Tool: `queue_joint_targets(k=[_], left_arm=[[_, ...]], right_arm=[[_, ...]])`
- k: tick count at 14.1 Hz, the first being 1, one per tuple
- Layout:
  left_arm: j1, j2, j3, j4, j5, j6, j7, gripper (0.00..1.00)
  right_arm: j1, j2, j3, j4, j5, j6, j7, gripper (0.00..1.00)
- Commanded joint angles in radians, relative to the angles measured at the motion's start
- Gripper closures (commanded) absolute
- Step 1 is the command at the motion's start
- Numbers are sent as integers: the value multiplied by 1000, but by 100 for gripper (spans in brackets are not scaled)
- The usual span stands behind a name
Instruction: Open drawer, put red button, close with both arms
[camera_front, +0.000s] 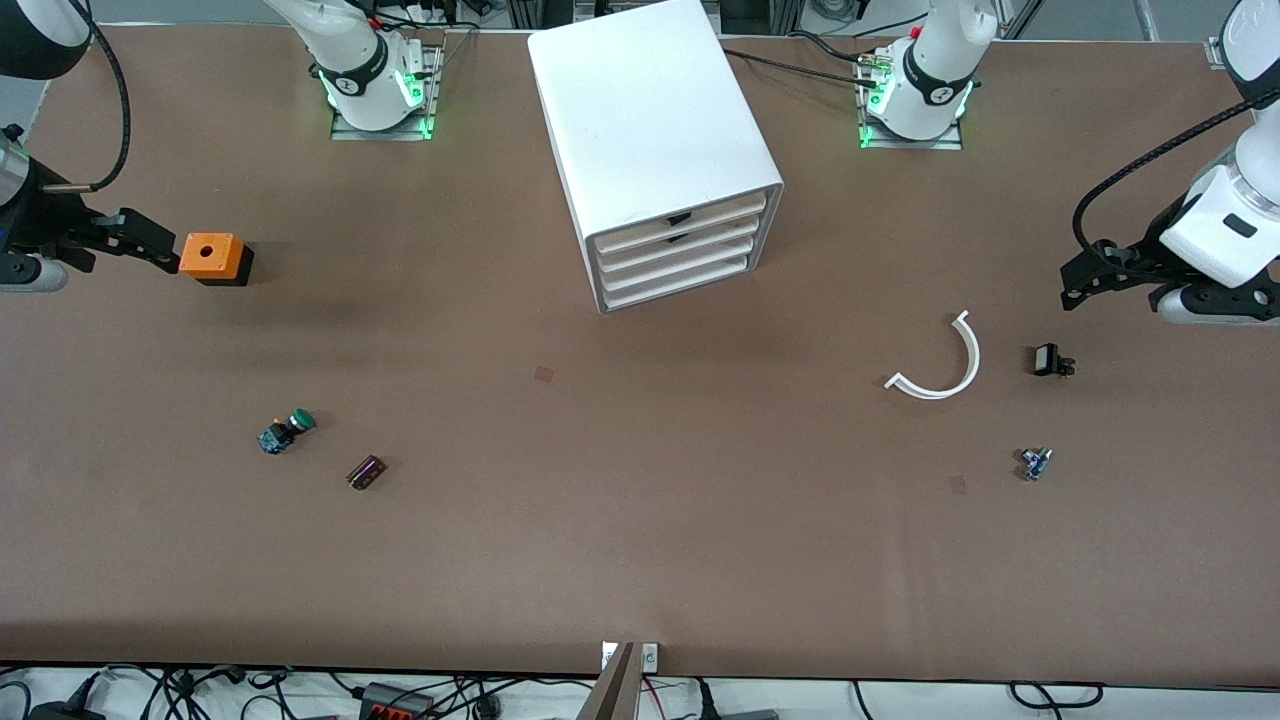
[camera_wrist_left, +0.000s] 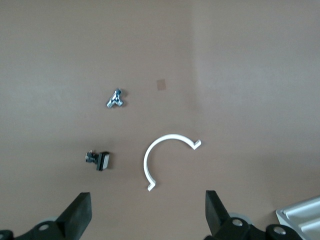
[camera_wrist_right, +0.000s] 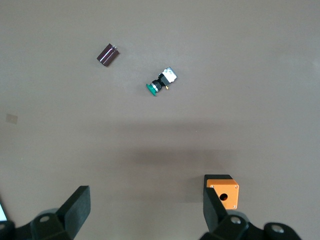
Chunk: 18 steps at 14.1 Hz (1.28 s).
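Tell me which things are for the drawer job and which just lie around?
For the job: drawer cabinet, left gripper, right gripper. No red cap shows.
Lying about: green button, orange box, white curved strip, purple block, black part, blue part.

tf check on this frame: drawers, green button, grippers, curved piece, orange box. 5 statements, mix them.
1. Every drawer of the white cabinet is shut. True.
2. The green button lies in a drawer. False: it lies on the table, toward the right arm's end.
3. The left gripper and the right gripper are both open and hold nothing. True.
4. The white curved piece sits on top of the cabinet. False: it lies on the table, nearer to the front camera than the cabinet.
5. The orange box has a hole in its top face. True.
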Motion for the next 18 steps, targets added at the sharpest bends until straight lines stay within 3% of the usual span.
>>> queue_joint_targets(k=[1,18], left_arm=[[9,-18,-4,8,-14,-50,28,0],[1,-3,-7,35,-17,-77,23,0]], right_arm=[[-7,-18,10,-3,6,-12,4,0],[-8,-16,10,-2,7,-10,4,0]])
